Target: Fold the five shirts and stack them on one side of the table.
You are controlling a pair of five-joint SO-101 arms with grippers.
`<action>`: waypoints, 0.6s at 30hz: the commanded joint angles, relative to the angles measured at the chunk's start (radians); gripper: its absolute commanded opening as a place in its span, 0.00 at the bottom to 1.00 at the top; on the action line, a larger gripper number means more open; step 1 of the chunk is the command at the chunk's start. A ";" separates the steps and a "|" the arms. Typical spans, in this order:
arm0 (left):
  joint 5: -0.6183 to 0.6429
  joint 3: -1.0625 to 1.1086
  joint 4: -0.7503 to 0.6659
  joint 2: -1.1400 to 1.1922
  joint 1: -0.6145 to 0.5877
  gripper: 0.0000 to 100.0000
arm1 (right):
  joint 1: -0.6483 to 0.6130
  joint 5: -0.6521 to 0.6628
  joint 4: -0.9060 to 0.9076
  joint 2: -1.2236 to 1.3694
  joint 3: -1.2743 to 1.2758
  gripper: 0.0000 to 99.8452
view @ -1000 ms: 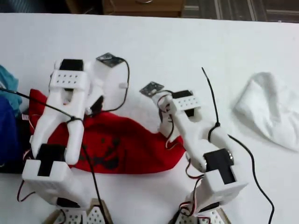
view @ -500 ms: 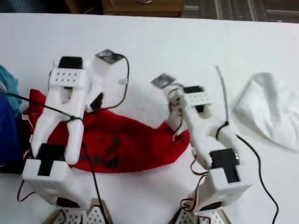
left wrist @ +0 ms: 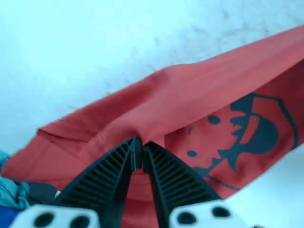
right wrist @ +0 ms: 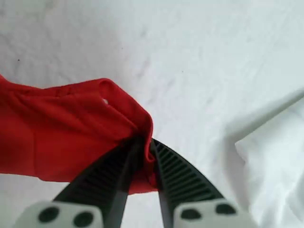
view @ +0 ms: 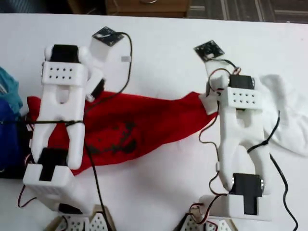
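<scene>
A red shirt (view: 139, 125) with a dark print lies stretched across the table between the two arms. My left gripper (left wrist: 138, 151) is shut on a fold of the red shirt (left wrist: 190, 104) near its left end, and the print shows beside the fingers. My right gripper (right wrist: 142, 142) is shut on the right corner of the red shirt (right wrist: 71, 128). In the high view the left gripper (view: 94, 90) sits at the shirt's upper left edge and the right gripper (view: 210, 96) at its right tip. A crumpled white shirt (view: 293, 120) lies at the right, close beside the right arm.
Blue and teal shirts (view: 7, 110) are piled at the table's left edge. The white shirt's edge (right wrist: 275, 156) lies near the right gripper. The white table (view: 163, 48) is bare at the back. Cables trail from both arms.
The right arm has swung to the right and back, pulling the red shirt's corner with it and stretching the shirt out. The left arm has shifted slightly back, still holding its fold.
</scene>
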 commanded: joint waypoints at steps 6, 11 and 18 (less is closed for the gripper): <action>0.006 -0.088 0.035 -0.018 0.000 0.02 | 0.114 0.009 -0.012 -0.134 -0.112 0.02; 0.081 -0.265 0.058 -0.020 0.000 0.02 | 0.111 0.009 -0.012 -0.265 -0.147 0.02; 0.100 -0.166 0.055 -0.009 0.092 0.03 | 0.108 0.071 -0.016 -0.251 -0.054 0.02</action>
